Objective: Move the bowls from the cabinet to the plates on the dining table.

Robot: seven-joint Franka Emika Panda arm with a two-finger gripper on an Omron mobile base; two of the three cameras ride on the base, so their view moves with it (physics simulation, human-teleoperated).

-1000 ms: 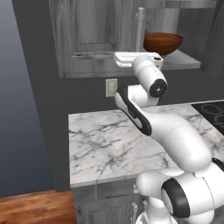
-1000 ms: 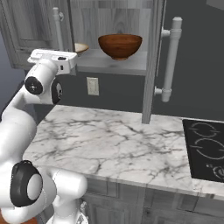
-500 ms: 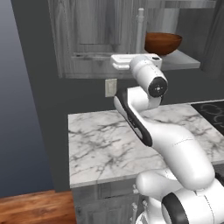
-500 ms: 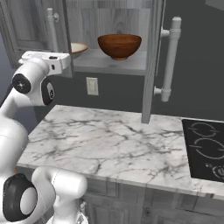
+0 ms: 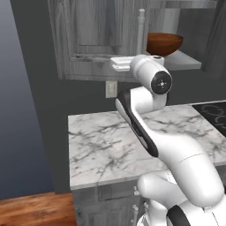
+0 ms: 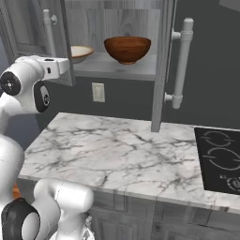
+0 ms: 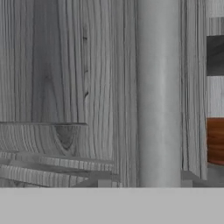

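Note:
The grey woodgrain cabinet (image 6: 117, 21) stands open above the counter. On its shelf sits the reddish-brown bowl (image 6: 127, 48) (image 5: 164, 43). The beige bowl (image 6: 80, 50) lies to its left, half hidden by the left door (image 6: 33, 33). My gripper (image 6: 69, 69) (image 5: 114, 64) is at the lower edge of that door. In the hand view the door's silver bar handle (image 7: 157, 92) runs upright between the tips of my gripper (image 7: 145, 184), which stands open. A sliver of the brown bowl (image 7: 215, 140) shows past the door edge. The plates and the dining table are out of view.
A marble counter (image 6: 117, 154) (image 5: 106, 145) with a black stove (image 6: 220, 159) lies under the cabinet. The right door (image 6: 164, 61) juts out with its bar handle (image 6: 183, 61). A wall outlet (image 6: 98, 92) sits below the shelf.
My hand has moved left with the left door, which now stands wider open. More of the beige bowl shows.

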